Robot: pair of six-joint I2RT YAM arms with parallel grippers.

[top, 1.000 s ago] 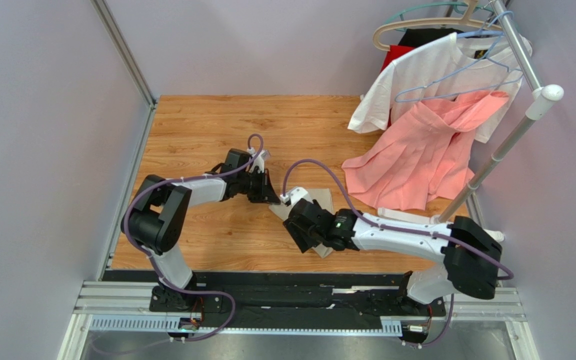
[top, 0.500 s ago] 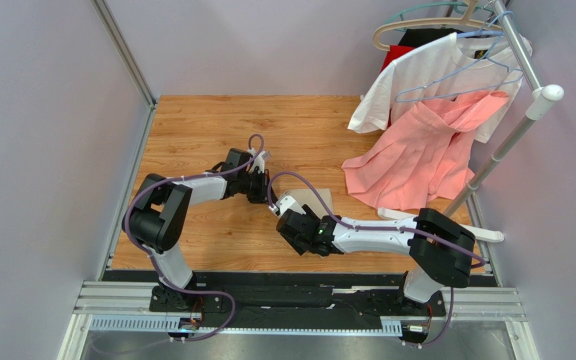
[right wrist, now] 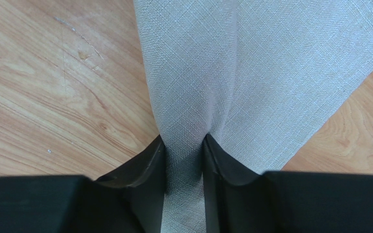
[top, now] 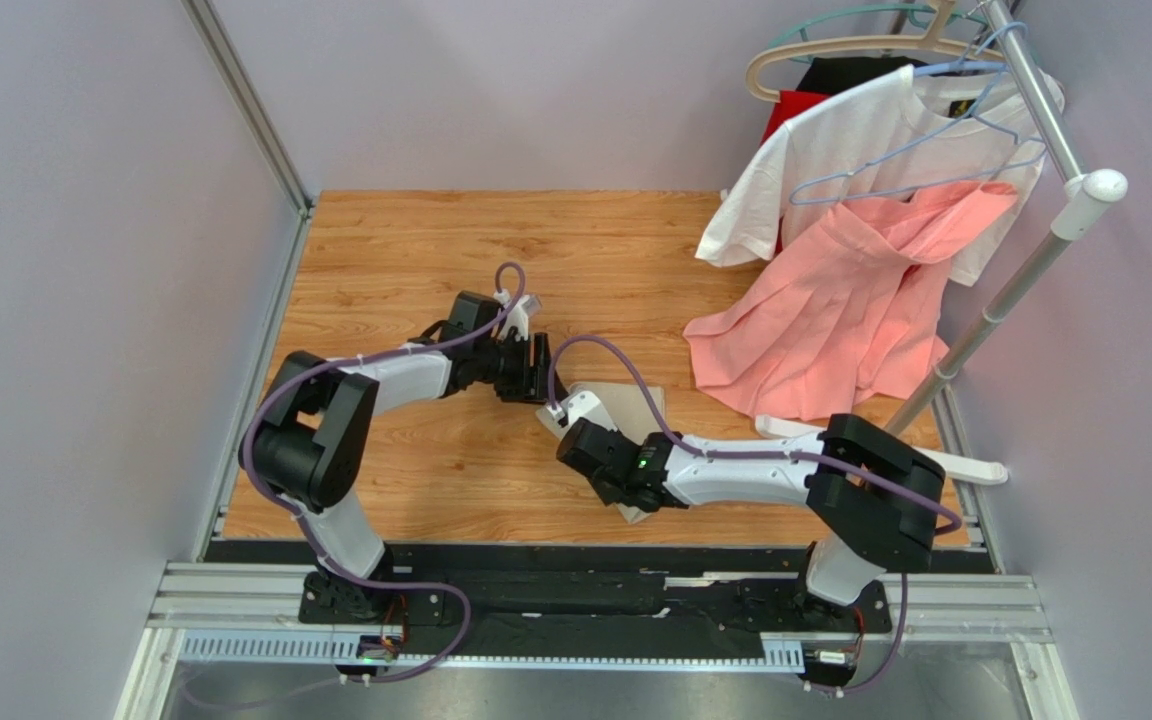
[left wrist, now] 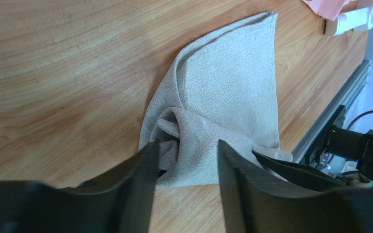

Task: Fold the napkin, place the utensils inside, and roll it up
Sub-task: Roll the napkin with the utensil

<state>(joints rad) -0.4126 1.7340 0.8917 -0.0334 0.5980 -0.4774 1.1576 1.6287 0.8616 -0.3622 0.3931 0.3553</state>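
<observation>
The beige napkin (top: pixel 632 405) lies crumpled on the wooden table between both arms; in the left wrist view the napkin (left wrist: pixel 227 92) is bunched into folds at its near end. My left gripper (top: pixel 540 384) (left wrist: pixel 186 145) stands open over that bunched end, with cloth showing in the gap beyond its tips. My right gripper (top: pixel 573 426) (right wrist: pixel 183 141) is closing on a raised ridge of the napkin (right wrist: pixel 271 63), the cloth between both fingers. The utensils are out of view.
A salmon-pink garment (top: pixel 823 323) and a white T-shirt (top: pixel 838 150) hang from a rack (top: pixel 1010 285) at the back right, the pink hem resting on the table. A metal rail (top: pixel 597 600) runs along the near edge. Grey walls close in the left and back.
My left gripper has opened and let go of the napkin. My right arm has moved down to the cloth and its jaws are closing on a fold.
</observation>
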